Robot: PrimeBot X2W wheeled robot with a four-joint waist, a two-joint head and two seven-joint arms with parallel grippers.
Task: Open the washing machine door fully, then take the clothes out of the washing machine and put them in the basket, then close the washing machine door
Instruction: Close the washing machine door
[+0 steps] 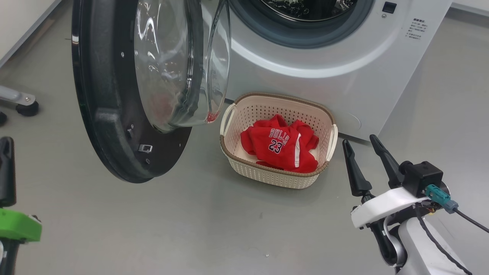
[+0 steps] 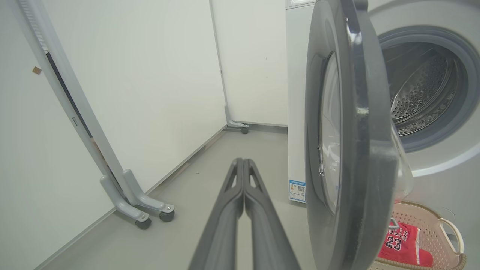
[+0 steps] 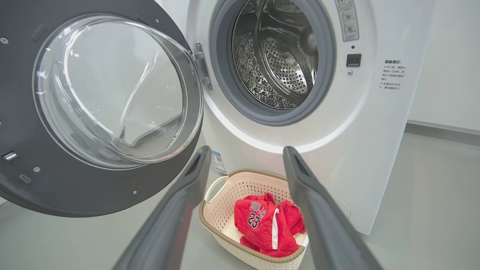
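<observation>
**Operator:** Where are the clothes?

**Me:** The red clothes [image 1: 280, 147] lie bunched in the basket [image 1: 267, 177], which sits on the floor [image 1: 191, 221] just in front of the washing machine [image 1: 344, 84]. What I can see of the drum [image 3: 277, 60] looks empty, so I judge that only the closing is left.

**Operator:** And the door?

**Me:** The door [image 1: 99, 95] stands swung out, with its glass bowl [image 1: 172, 65] facing the basket side. My left end effector [image 2: 243, 161] is pressed together with nothing in it. It points along the door's outer face, near it but apart from it. My right end effector [image 1: 359, 139] is spread wide and empty, off to the right of the basket.

**Operator:** What could go wrong from here?

**Me:** Three things, I think. My closed fingers are narrow and the outer face looks glossy. A push at a slant could skid off the edge and leave the door half shut. A push that is too soft might not catch the latch, and the door could drift open again. The bulging glass also hangs close over the basket's near handle. I cannot tell how much room there is. If the glass clips the handle on the way round, it could shove the basket or stop the swing.
</observation>
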